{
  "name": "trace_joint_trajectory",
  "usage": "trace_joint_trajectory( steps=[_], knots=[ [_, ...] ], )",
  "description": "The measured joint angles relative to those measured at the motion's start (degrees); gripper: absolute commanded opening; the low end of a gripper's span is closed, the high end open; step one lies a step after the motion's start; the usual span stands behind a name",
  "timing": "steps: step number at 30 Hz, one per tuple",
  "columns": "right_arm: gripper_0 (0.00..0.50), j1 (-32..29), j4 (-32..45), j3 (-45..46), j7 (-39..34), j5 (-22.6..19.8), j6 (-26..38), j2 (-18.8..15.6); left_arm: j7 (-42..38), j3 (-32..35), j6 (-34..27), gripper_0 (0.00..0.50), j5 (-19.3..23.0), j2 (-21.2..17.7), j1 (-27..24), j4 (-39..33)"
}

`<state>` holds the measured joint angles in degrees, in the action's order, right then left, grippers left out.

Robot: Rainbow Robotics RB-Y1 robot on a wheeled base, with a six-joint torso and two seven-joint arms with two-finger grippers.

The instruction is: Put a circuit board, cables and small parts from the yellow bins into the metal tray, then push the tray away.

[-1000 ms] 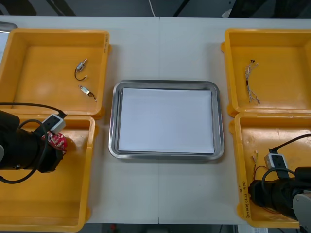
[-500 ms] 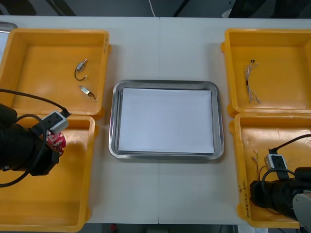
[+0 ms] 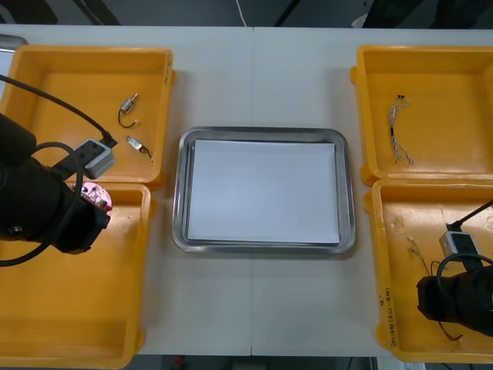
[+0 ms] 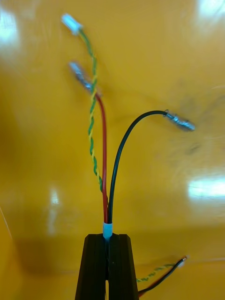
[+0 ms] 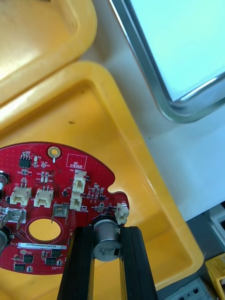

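On the light table (image 3: 254,62) the metal tray (image 3: 263,135) has nothing in it yet. The left hand (image 5: 107,236) pinches the round red circuit board (image 5: 47,206) over the near left yellow bin (image 3: 77,324). The right hand (image 4: 108,239) pinches a cable bundle (image 4: 104,154) in the near right bin (image 3: 383,254). The small metal parts (image 3: 129,108) lie in the far left bin (image 3: 69,85), and the push comes last.

The light table (image 3: 254,77) bears 4 yellow bins (image 3: 69,100), 2 per side, with a metal tray (image 3: 182,193) between.

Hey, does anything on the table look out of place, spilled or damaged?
Nothing stands out. The left gripper holds the circuit board over the near left bin, the right gripper holds a cable in the near right bin, and the metal tray lies square.
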<state>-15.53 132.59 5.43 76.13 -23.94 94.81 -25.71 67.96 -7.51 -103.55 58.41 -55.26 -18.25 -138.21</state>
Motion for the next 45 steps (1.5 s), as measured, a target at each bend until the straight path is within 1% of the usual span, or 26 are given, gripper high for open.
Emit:
trace_joint_trajectory(
  steps=[4, 6, 9, 12, 14, 16, 19, 22, 29, 35, 39, 43, 45],
  knots=[
    [0.0, 2.8, 2.7, 3.5, 0.0, -1.2, 6.7, 0.0, -3.0, -4.8, -2.6, 0.001, -0.2, 1.3, -6.5, 0.1],
    [0.0, 4.3, 4.1, 5.7, 0.0, -3.4, 10.6, -0.2, -4.1, -7.4, -4.0, 0.0, -0.7, 2.5, -9.7, 0.5],
    [0.0, 6.5, 5.3, 10.0, 0.0, -8.1, 14.6, -0.5, -7.0, -11.1, -4.8, 0.001, -1.8, 5.0, -13.9, 1.9],
    [0.0, 8.3, 6.0, 14.4, 0.1, -12.0, 14.8, -1.4, -12.5, -14.3, -4.9, 0.0, -3.6, 7.5, -17.2, 3.9],
    [0.0, 9.3, 6.6, 17.1, 0.1, -14.4, 14.9, -2.3, -17.7, -16.5, -4.9, 0.001, -5.0, 9.1, -19.0, 5.4],
    [0.0, 9.9, 6.9, 19.1, 0.2, -16.6, 14.9, -3.5, -22.6, -18.5, -4.9, 0.0, -6.4, 10.8, -20.6, 6.8],
    [0.0, 10.5, 7.0, 21.3, 0.2, -19.9, 15.0, -6.4, -28.4, -22.3, -3.8, 0.0, -10.1, 13.4, -22.5, 9.0],
    [0.0, 10.8, 7.1, 22.0, 0.2, -22.0, 15.0, -9.3, -30.7, -26.4, -2.1, 0.0, -13.1, 15.7, -24.2, 11.1],
    [0.0, 13.5, 7.1, 22.0, 0.4, -27.7, 15.0, -15.2, -31.0, -33.1, 3.2, 0.0, -17.5, 19.5, -27.0, 17.3],
    [0.0, 17.9, 7.1, 22.0, 0.8, -33.8, 15.0, -18.9, -31.8, -36.2, 8.1, 0.0, -20.3, 21.6, -27.2, 22.4],
    [0.0, 19.7, 7.1, 22.0, 0.8, -38.0, 15.0, -21.8, -33.5, -38.6, 10.2, 0.0, -22.5, 22.9, -27.2, 25.8],
    [0.0, 20.7, 6.9, 22.0, 0.9, -40.8, 15.0, -24.2, -35.1, -40.6, 12.7, 0.0, -24.1, 24.3, -27.2, 29.1],
    [0.0, 21.1, 6.6, 22.0, 1.0, -41.5, 15.0, -25.4, -35.9, -41.5, 14.0, 0.0, -24.7, 24.8, -27.2, 30.6]
  ],
)
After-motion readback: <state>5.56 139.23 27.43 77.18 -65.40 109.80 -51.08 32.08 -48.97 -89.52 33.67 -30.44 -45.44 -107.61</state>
